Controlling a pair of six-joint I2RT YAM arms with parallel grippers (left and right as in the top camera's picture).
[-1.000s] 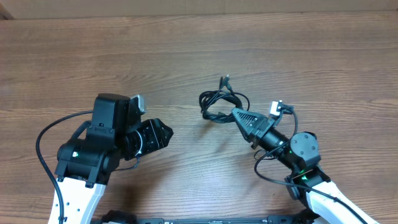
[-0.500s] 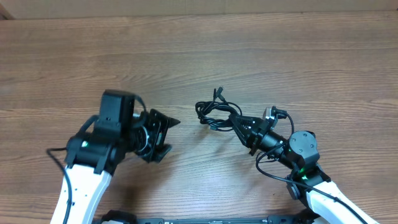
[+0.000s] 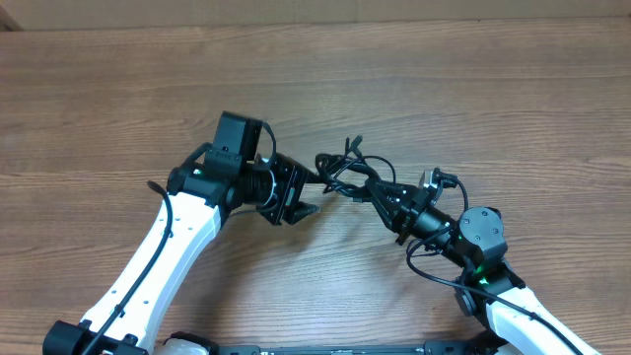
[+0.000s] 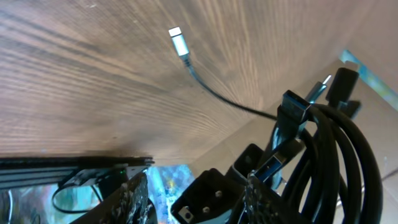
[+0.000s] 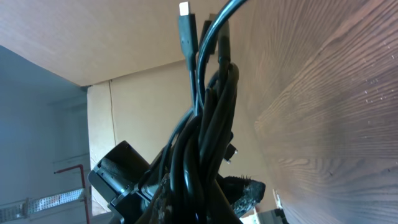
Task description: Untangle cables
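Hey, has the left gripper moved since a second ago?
Yes. The left gripper has travelled right and toward the far edge of the table, closing on the cables.

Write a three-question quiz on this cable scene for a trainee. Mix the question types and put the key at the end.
1. True or false: the right hand is shut on the cables.
2. Multiple choice: in the overhead view, the left hand is A) parked far from the bundle; B) open right beside the bundle, opposite the right hand; C) out of view.
3. Short answer: in the left wrist view, what hangs above the wooden table at the free end of one of the cables?
Key: 1 true; 2 B; 3 a silver plug.
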